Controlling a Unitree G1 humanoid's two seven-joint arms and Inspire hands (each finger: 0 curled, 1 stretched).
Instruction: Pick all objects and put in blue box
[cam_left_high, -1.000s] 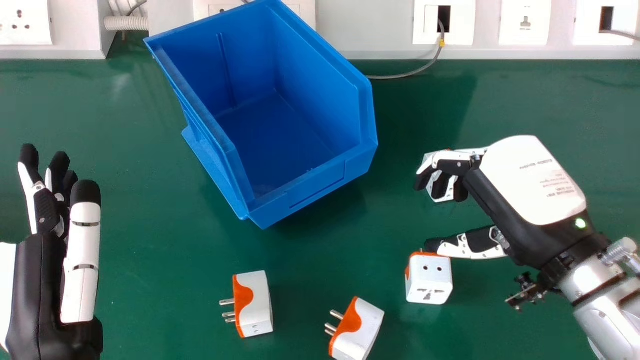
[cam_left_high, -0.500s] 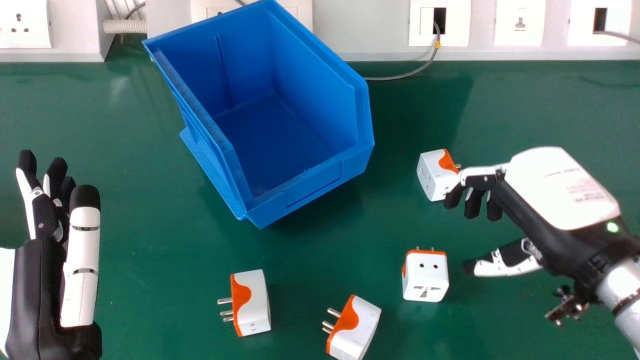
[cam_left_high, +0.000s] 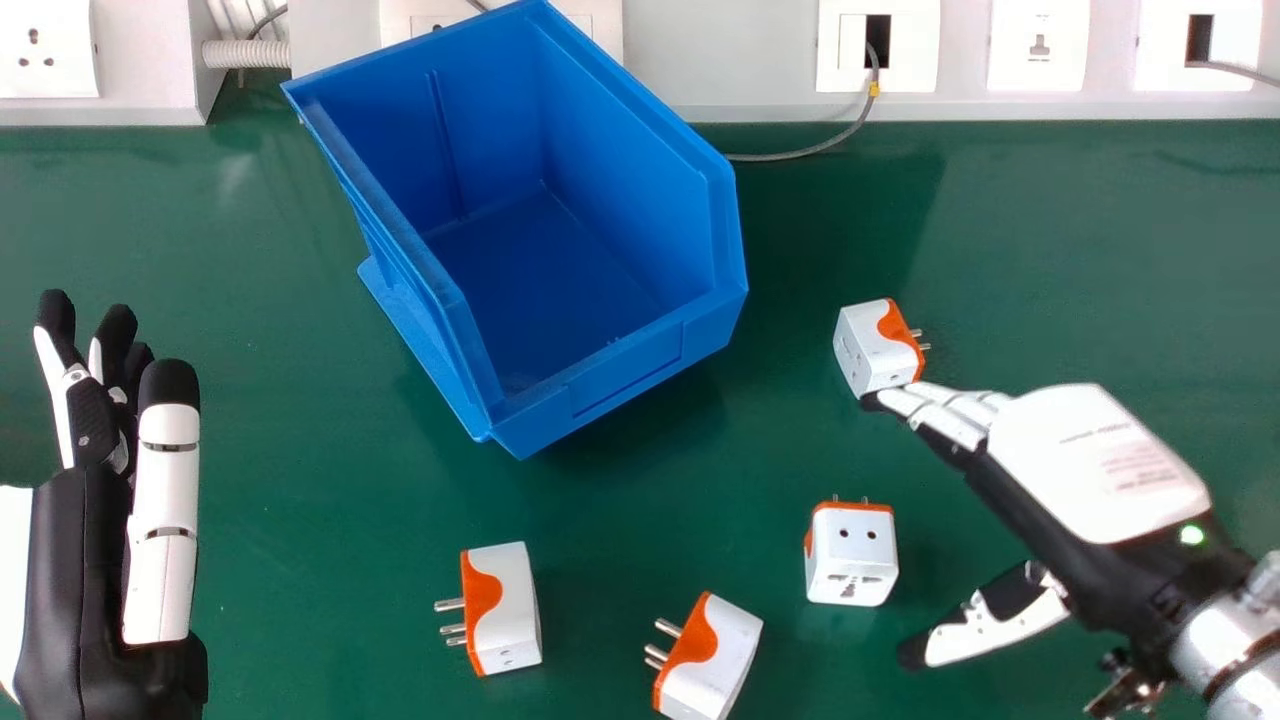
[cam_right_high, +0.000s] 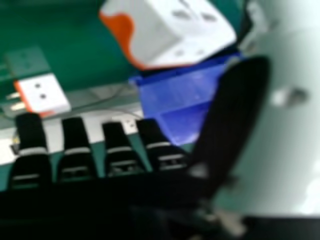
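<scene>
Head view, clock centred on blue box (cam_left_high: 610, 385). On bench (cam_left_high: 300, 560): first adapter (cam_left_high: 512, 605) at 6, second adapter (cam_left_high: 722, 650) at 5, third adapter (cam_left_high: 850, 555) between 4 and 5, fourth adapter (cam_left_high: 868, 345) between 3 and 4. Right hand (cam_left_high: 1085, 455) at 4, straight fingers beside the fourth adapter (contact unclear), thumb apart. Left hand (cam_left_high: 90, 435) at 8, fingers extended.
</scene>
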